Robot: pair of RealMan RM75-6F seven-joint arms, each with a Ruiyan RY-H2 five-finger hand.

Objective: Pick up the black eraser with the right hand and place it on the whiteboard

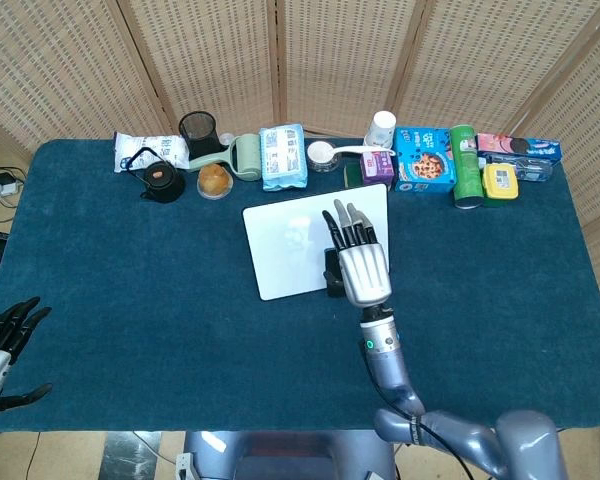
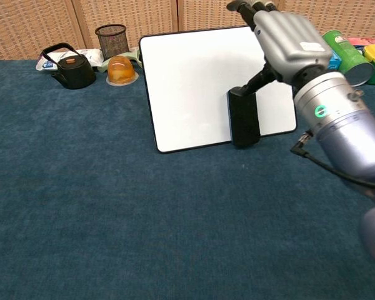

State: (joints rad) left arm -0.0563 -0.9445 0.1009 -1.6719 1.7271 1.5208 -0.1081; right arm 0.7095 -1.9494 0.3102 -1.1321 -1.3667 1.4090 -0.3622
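The black eraser (image 2: 244, 119) lies on the white whiteboard (image 2: 194, 87), at its near edge, and overhangs the edge slightly. In the head view the eraser (image 1: 331, 272) peeks out at the left of my right hand (image 1: 360, 258) over the whiteboard (image 1: 290, 245). My right hand (image 2: 286, 39) hovers above and to the right of the eraser with fingers stretched out and holds nothing. Its thumb points down toward the eraser's far end; I cannot tell whether they touch. My left hand (image 1: 2, 342) hovers over the table's near left corner, fingers spread and empty.
Along the table's far edge stand a black kettle (image 2: 67, 67), a mesh cup (image 2: 110, 39), an orange jelly cup (image 2: 121, 70), a blue packet (image 1: 283, 157), a white bottle (image 1: 380, 128), a blue box (image 1: 424, 159) and a green can (image 1: 465, 165).
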